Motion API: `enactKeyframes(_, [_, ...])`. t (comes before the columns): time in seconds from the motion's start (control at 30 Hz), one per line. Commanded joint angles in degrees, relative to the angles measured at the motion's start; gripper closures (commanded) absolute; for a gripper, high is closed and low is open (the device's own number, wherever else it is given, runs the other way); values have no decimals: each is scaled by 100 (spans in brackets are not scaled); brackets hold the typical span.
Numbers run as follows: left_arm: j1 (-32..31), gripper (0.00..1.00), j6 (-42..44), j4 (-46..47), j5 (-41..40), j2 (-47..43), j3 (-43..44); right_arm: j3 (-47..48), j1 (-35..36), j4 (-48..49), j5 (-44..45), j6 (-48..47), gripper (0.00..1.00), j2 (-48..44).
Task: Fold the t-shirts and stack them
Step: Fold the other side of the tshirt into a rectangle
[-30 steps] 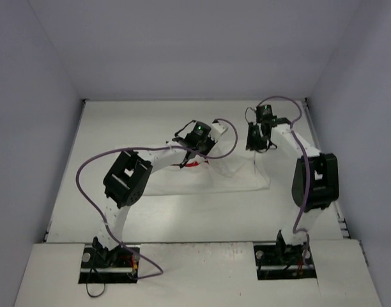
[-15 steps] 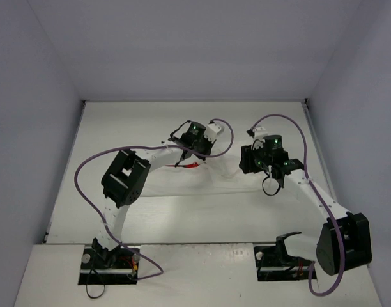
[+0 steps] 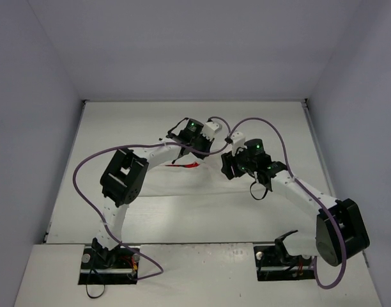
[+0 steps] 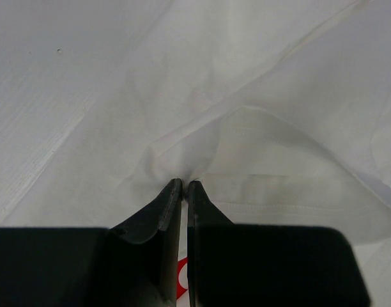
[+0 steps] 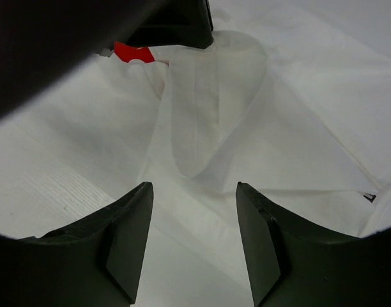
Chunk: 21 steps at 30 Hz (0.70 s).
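Right gripper (image 5: 194,192) swung in, blocking the t-shirt (image 4: 278,160) left gripper (image 4: 184,185) seemingly pinches.

Our left arm (image 3: 125,178) rises from its base, bends at the elbow and reaches away from us, with its wrist tipped downward. Our left hand (image 4: 184,184) is closed tight, its two fingertips pressed together on a pinch of the t-shirt (image 4: 266,160). Our right arm (image 3: 304,195) sits low with its elbow out to its own side, and its forearm stretches inward. Our right hand (image 5: 193,187) hangs just to the right of the left hand, jaws standing apart and fingers angled down.
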Motion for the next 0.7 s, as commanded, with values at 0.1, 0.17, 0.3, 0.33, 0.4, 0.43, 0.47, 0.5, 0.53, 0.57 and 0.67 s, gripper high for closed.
enactKeyframes(0.1, [34,100,26,-47,193,-281,331,0,100,561,180,-140,38,193])
enactKeyframes(0.17, [39,100,49,-89,211,-263,370,61,128,515,190,-157,38,261])
enactKeyframes(0.3, [80,100,53,-176,308,-219,487,212,206,357,190,-132,38,506])
enactKeyframes(0.33, [93,100,51,-192,322,-215,507,245,216,335,200,-128,38,542])
enactKeyframes(0.4, [124,100,44,-207,420,-199,530,285,268,234,246,-124,39,573])
enactKeyframes(0.43, [132,100,44,-208,470,-180,546,283,268,234,323,-118,39,552])
enactKeyframes(0.47, [141,100,44,-220,571,-153,558,277,268,232,401,-126,39,563])
enactKeyframes(0.5, [149,100,44,-251,644,-113,589,289,268,214,410,-138,40,601])
enactKeyframes(0.53, [157,100,44,-260,678,-94,599,365,268,170,418,-187,41,710])
enactKeyframes(0.57, [157,100,35,-268,705,-69,615,401,268,119,409,-197,42,765])
enactKeyframes(0.67, [157,100,13,-247,752,-30,598,492,268,71,397,-231,43,943])
